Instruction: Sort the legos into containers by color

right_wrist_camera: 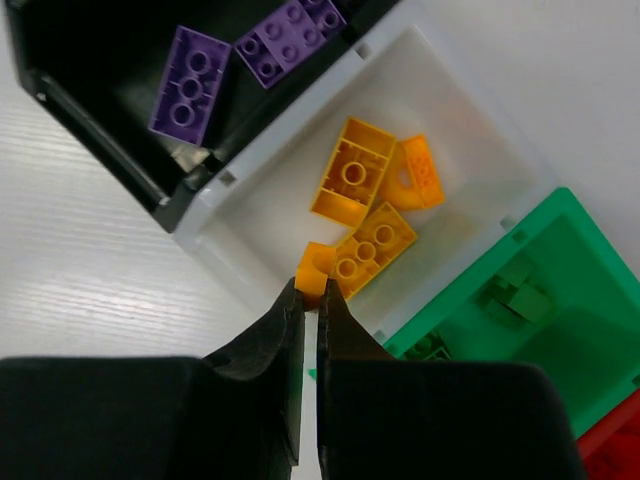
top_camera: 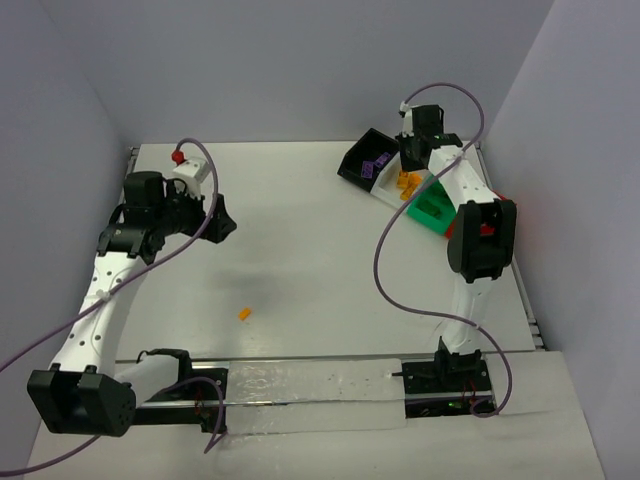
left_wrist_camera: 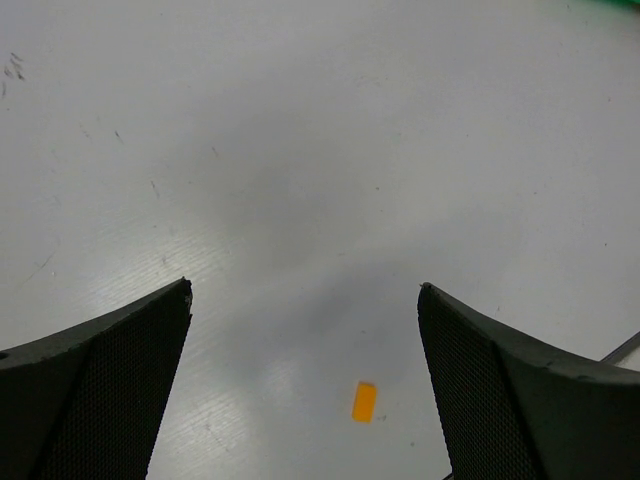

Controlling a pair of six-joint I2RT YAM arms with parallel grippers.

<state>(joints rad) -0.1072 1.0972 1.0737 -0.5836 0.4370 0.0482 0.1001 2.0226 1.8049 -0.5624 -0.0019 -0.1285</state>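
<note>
Bins joined in a row: black bin (right_wrist_camera: 90, 90) w/ purple bricks (right_wrist_camera: 188, 92) up-left of right pincer (right_wrist_camera: 309, 300), white bin (right_wrist_camera: 470, 130) w/ orange bricks (right_wrist_camera: 352, 180) just ahead, green bin (right_wrist_camera: 570, 260) w/ green pcs (right_wrist_camera: 515, 295) to the right, red bin (right_wrist_camera: 615, 445) far right. A small orange piece (right_wrist_camera: 315, 268) sits at the pincer's tips, over the white bin. A stray orange piece (left_wrist_camera: 364, 401) lies flat, near the table's front edge.

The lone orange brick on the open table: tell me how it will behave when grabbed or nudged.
The orange brick looks like hard plastic, so it probably won't bend in a grip. It is tiny beside the open left gripper, so likely very light and apt to skid on the smooth table if nudged. Its blocky shape suggests it won't roll.
</note>
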